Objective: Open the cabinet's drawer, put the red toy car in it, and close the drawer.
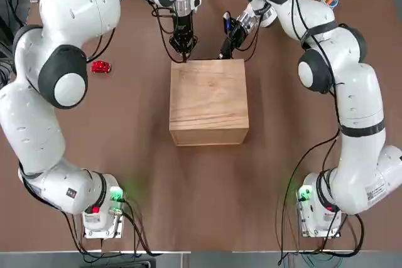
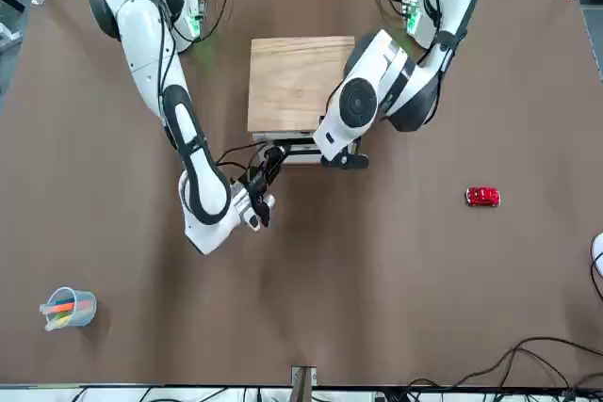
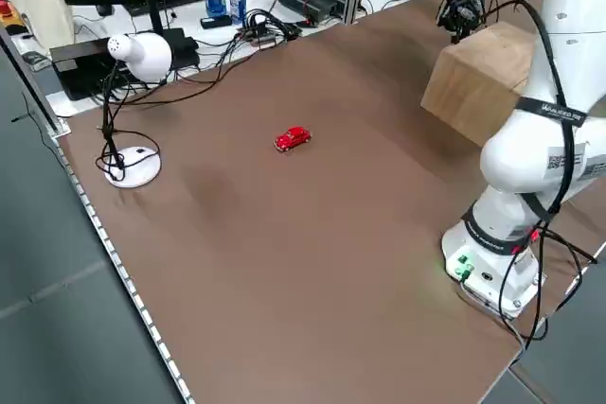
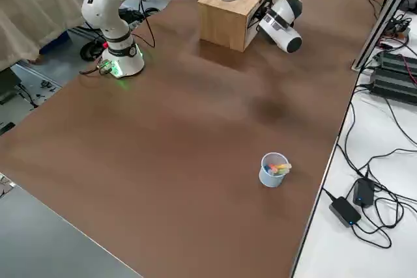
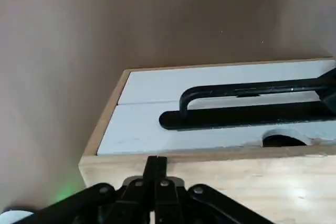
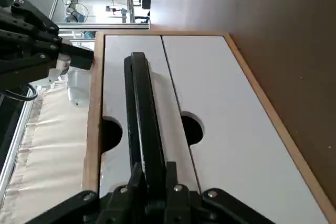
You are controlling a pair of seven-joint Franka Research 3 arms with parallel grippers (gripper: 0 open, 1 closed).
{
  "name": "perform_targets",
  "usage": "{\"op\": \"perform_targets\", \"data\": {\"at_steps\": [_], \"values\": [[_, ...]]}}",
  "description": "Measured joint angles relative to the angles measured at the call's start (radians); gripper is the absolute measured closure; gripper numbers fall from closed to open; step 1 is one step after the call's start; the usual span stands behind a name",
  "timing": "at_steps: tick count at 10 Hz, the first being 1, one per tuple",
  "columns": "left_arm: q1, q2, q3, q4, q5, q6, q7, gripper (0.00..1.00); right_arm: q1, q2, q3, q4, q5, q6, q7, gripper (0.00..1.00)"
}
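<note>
The cabinet [image 1: 208, 101] stands mid-table, and its white drawer front [image 6: 210, 129] on the far face is closed. My right gripper [image 6: 153, 174] is shut on the drawer's black bar handle [image 6: 140, 103], low against that far face [image 1: 225, 51]. My left gripper [image 1: 184, 51] is shut and empty. Its tips [image 5: 156, 163] rest on the cabinet's top far edge, beside the right gripper. The red toy car [image 1: 100, 66] sits alone on the brown table, well off to the left arm's side, also visible in the front view [image 2: 482, 197].
A blue cup of pens [image 2: 68, 309] stands far out on the right arm's side. A white round-based stand [image 3: 133, 166] with cables sits near the table's far left corner. Open brown tabletop lies between the car and the cabinet.
</note>
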Motion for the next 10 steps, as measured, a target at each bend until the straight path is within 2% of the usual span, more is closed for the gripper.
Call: {"op": "perform_targets", "data": {"at_steps": [4, 10], "values": [[0.001, 0.0, 0.0, 0.0, -0.001, 0.0, 0.0, 0.99, 0.0, 0.0, 0.0, 0.002, -0.001, 0.003, -0.007, 0.81], [0.013, 0.0, 0.002, 0.0, -0.001, 0.002, 0.009, 0.99, -0.004, -0.009, -0.002, 0.007, -0.002, 0.065, -0.008, 0.81]]}}
